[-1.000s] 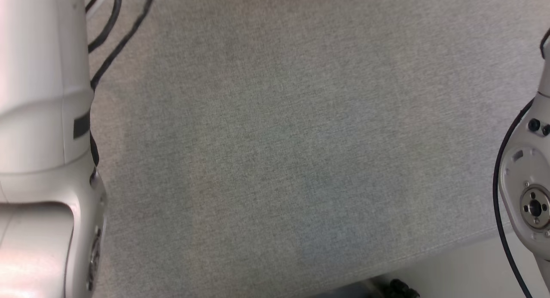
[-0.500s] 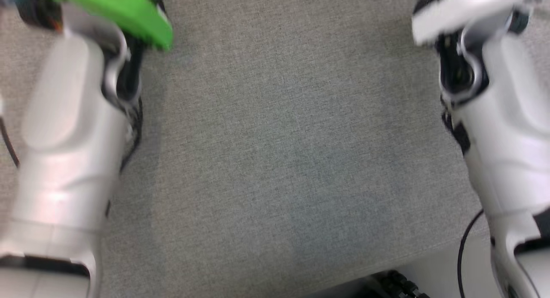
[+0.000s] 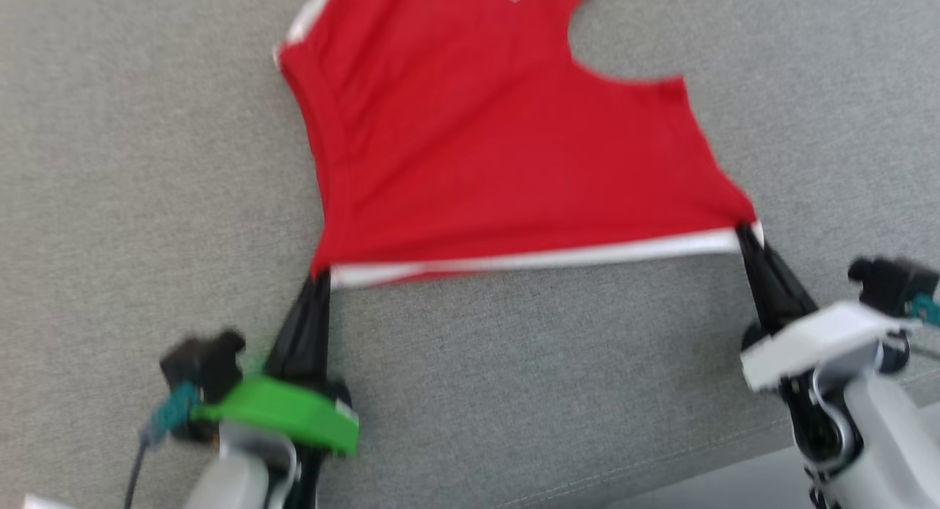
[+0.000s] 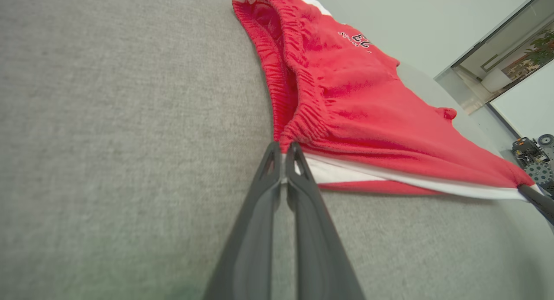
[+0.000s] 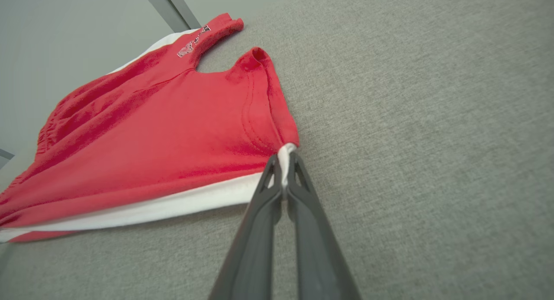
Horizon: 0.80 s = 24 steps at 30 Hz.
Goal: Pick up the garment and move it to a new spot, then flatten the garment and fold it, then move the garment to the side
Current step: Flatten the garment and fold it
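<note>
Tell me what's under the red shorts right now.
The red shorts rest on the grey fabric surface, which shows all around them. Whatever sits directly beneath the cloth is covered, so nothing else can be confirmed there.

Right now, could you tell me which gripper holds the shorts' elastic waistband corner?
The left gripper: its fingers pinch the shorts at the ruched waistband; the right gripper pinches a smooth leg hem.

The red garment (image 4: 368, 96) carries a small print (image 4: 357, 39) near its far end, but the letters are too small to read.
</note>
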Motion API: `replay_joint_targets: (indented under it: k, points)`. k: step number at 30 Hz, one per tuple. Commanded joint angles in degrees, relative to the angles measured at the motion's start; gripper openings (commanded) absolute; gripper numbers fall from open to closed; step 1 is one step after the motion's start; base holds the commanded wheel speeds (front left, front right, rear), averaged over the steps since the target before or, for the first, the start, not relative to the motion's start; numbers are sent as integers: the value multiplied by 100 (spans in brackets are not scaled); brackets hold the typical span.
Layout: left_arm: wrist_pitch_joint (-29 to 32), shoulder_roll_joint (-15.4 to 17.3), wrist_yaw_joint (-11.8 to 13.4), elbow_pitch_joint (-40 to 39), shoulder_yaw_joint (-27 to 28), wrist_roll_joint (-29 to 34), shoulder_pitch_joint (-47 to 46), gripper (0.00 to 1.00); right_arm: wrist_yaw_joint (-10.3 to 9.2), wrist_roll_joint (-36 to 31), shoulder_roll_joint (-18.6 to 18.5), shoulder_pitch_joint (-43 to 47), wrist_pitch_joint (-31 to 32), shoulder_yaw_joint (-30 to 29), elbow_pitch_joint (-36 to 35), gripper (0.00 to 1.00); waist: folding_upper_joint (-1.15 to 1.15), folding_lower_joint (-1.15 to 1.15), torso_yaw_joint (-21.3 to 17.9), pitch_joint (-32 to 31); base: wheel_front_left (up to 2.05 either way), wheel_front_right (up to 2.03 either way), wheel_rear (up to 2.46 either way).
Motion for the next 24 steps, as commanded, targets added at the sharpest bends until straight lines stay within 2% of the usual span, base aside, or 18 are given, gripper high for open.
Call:
replay_joint_targets:
  k: [1,2,6,8,11,14,18,21,24]
  points:
    - [-24,135,227,-188,93,8,456,0,-17,-105,-45,318,-13,-155,-138,0,0,0,132,-642,0,0,0]
    - [-52,167,386,-421,144,22,770,0,-21,-196,-38,574,6,-250,-269,0,0,0,132,-714,0,0,0]
    - [-108,142,766,-1102,235,-53,1641,0,-28,-431,166,1241,150,-701,-765,0,0,0,173,-836,0,0,0]
    - [-85,178,909,-1304,259,-11,1846,0,-29,-553,292,1392,289,-894,-1031,0,0,0,186,-860,0,0,0]
    - [-45,157,990,-1486,262,-17,1870,0,-36,-751,409,1358,502,-1125,-1283,0,0,0,235,-858,0,0,0]
    - [125,93,1021,-1620,248,-82,1551,0,-35,-922,481,1061,780,-1217,-1469,0,0,0,290,-768,0,0,0]
    - [691,-106,954,-1632,94,-326,850,0,-19,-1027,549,417,1180,-1261,-1471,0,0,0,440,-460,0,0,0]
    - [1150,-388,889,-1555,12,-677,185,0,-15,-1102,434,-182,1431,-1195,-1342,0,0,0,583,-165,0,0,0]
    - [1582,-573,978,-1356,-57,-950,-549,0,-13,-1127,291,-884,1651,-1100,-1088,0,0,0,740,126,0,0,0]
